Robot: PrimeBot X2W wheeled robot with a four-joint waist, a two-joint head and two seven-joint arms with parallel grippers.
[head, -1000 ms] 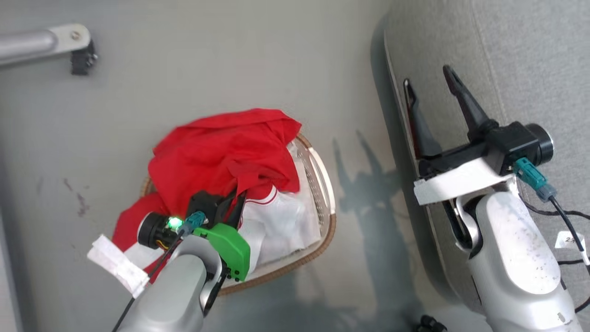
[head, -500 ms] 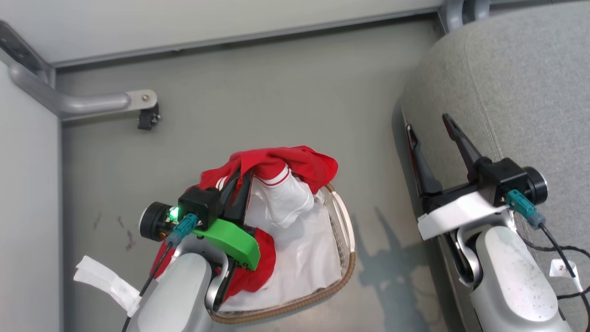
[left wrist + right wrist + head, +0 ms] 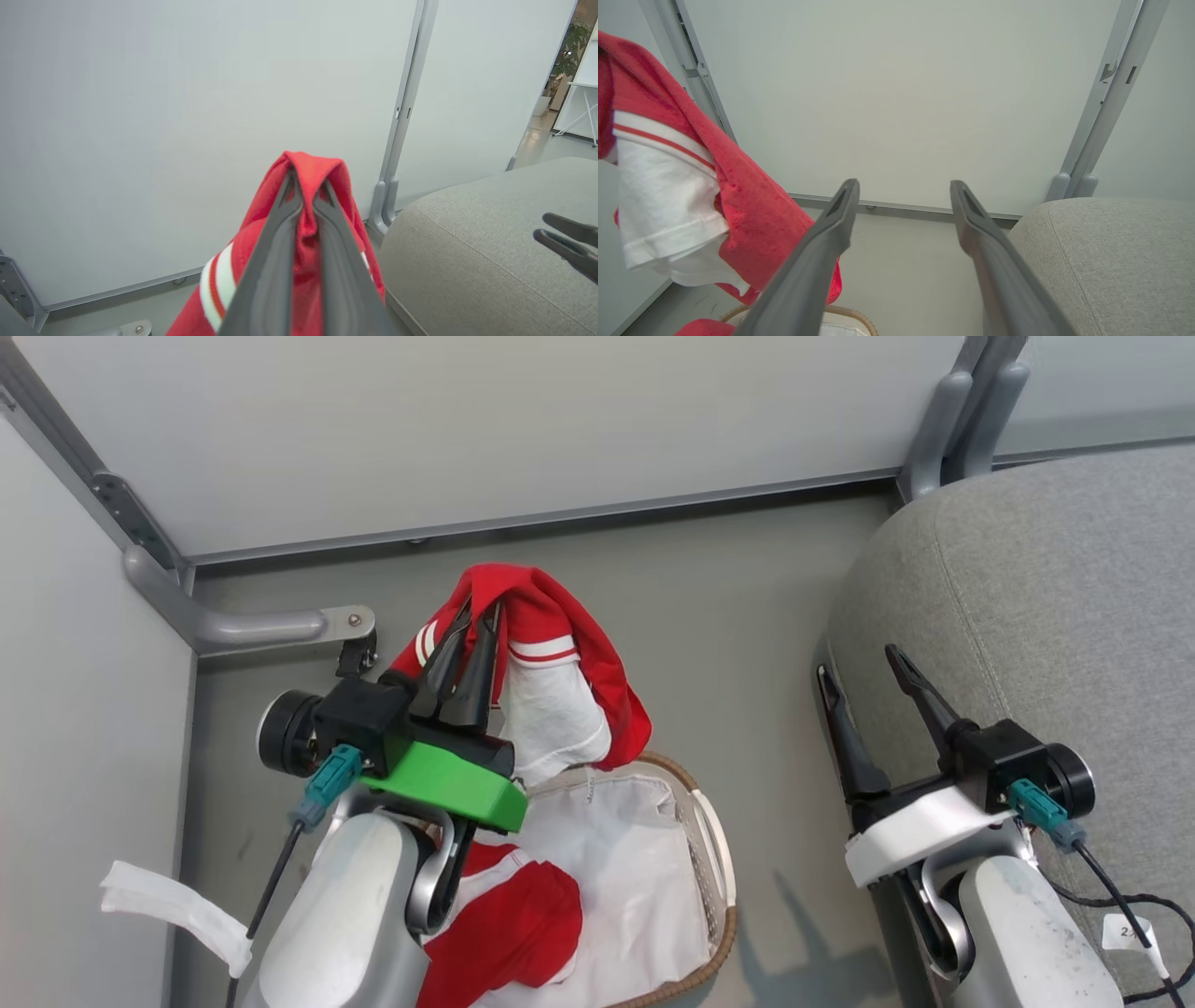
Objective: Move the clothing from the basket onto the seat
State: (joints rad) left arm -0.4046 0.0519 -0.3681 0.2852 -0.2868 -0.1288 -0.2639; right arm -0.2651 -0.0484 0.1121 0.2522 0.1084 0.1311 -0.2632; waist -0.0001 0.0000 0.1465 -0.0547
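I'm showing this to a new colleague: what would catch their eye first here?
The bright red garment with white bands stands out most, pinched in the shut left gripper and hanging above the white laundry basket at centre. More red clothing lies in the basket below it. At the right, the open right gripper hovers by the edge of the grey sofa seat.

The only readable mark is on a small white tag (image 3: pixel 1120 931) fixed to the black cable (image 3: pixel 1097 874) at the head view's lower right. It opens with a dark "2", and what follows is too small to read. A tiny label (image 3: pixel 590 791) on the white lining (image 3: pixel 635 859) of the basket (image 3: pixel 711 877) is illegible.
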